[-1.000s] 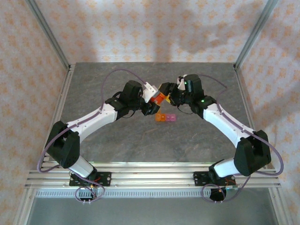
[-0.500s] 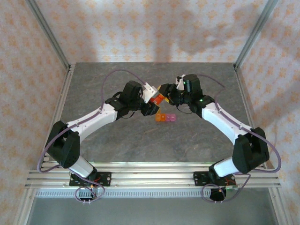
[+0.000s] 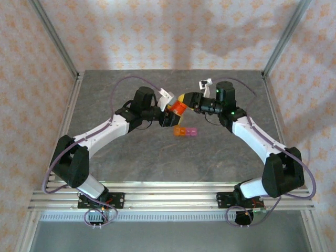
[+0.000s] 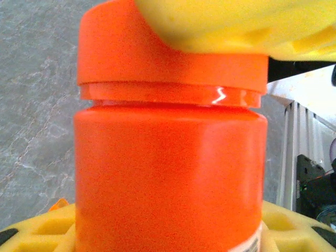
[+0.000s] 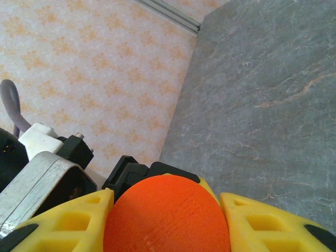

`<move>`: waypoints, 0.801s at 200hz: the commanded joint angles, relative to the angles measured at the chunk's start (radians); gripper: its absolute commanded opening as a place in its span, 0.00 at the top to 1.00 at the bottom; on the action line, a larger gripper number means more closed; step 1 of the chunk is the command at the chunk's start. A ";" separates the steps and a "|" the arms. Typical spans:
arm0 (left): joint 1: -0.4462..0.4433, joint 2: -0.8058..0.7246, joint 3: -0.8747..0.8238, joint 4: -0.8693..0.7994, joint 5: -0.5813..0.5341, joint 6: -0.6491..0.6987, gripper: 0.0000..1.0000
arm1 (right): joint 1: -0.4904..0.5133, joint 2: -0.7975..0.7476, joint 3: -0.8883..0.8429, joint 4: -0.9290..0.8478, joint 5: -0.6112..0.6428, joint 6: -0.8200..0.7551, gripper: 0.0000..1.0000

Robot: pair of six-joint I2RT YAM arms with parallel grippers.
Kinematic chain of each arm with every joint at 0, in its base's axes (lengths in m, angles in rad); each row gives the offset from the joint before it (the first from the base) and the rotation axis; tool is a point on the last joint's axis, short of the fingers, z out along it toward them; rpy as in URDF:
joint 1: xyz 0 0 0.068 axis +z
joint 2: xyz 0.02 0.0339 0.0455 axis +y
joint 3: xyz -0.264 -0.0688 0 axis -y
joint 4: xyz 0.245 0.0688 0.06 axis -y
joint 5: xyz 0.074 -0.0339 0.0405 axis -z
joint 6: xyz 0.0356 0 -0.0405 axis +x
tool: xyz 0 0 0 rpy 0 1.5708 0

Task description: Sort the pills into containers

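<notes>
An orange pill bottle hangs tilted above the table's middle, between both arms. My left gripper is shut on the bottle's body, with its yellow fingers beside the base. My right gripper is shut on the orange cap, a yellow finger pressing on each side of it. In the left wrist view that cap sits under a right finger. The containers, a short strip of orange to pink cells, lie on the table just below the bottle. The pills are out of view.
The grey stone-patterned table stretches around the strip. Metal frame posts and patterned walls close in the back and sides. A rail with both arm bases runs along the near edge.
My right gripper has closed onto the cap and its wrist has turned, the arm stretching out to the right. The bottle has shifted slightly up and back; the left grip is unchanged.
</notes>
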 commanded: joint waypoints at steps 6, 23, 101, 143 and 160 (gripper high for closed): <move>0.024 -0.035 0.020 0.027 -0.041 0.004 1.00 | -0.029 -0.037 0.013 -0.056 0.068 -0.019 0.40; 0.018 -0.042 0.020 -0.013 -0.134 0.055 1.00 | -0.030 -0.060 0.035 -0.119 0.117 0.009 0.29; -0.042 -0.047 0.028 -0.064 -0.313 0.184 1.00 | -0.011 -0.060 0.069 -0.236 0.225 0.138 0.24; -0.055 -0.026 0.040 -0.071 -0.314 0.185 1.00 | 0.027 -0.056 0.077 -0.222 0.240 0.143 0.25; -0.059 -0.023 0.040 -0.070 -0.315 0.185 1.00 | 0.042 -0.050 0.083 -0.222 0.243 0.143 0.25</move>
